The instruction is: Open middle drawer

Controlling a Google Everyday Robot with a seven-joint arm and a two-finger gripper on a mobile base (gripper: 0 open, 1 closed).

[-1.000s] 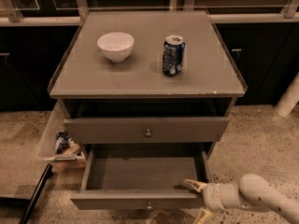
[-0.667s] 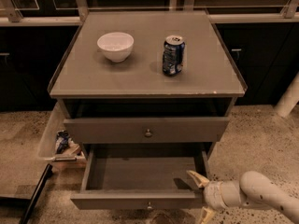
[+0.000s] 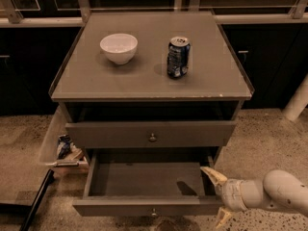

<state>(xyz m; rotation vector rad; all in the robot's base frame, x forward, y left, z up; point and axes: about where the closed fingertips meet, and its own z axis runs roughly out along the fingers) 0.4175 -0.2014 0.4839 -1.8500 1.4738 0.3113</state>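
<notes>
The middle drawer (image 3: 144, 205) is the grey one pulled well out below the tabletop, with a small brass knob at its front centre, and its inside looks bare. My gripper (image 3: 217, 196) is at the drawer's right front corner, coming in from the lower right on a white arm (image 3: 279, 192). Its fingers are spread apart, one fingertip (image 3: 211, 173) over the drawer's right inner edge, the other low outside the front panel. It holds nothing. The grey drawer above (image 3: 151, 134) with its brass knob stands nearly shut.
On the grey cabinet top (image 3: 216, 76) stand a white bowl (image 3: 118, 47) and a blue soda can (image 3: 178, 57). A clear bin (image 3: 60, 143) with packets hangs at the cabinet's left side. A dark bar (image 3: 36, 201) lies on the speckled floor at left.
My gripper has shifted a little to the right and up along the drawer's right front corner. The drawer has not visibly moved.
</notes>
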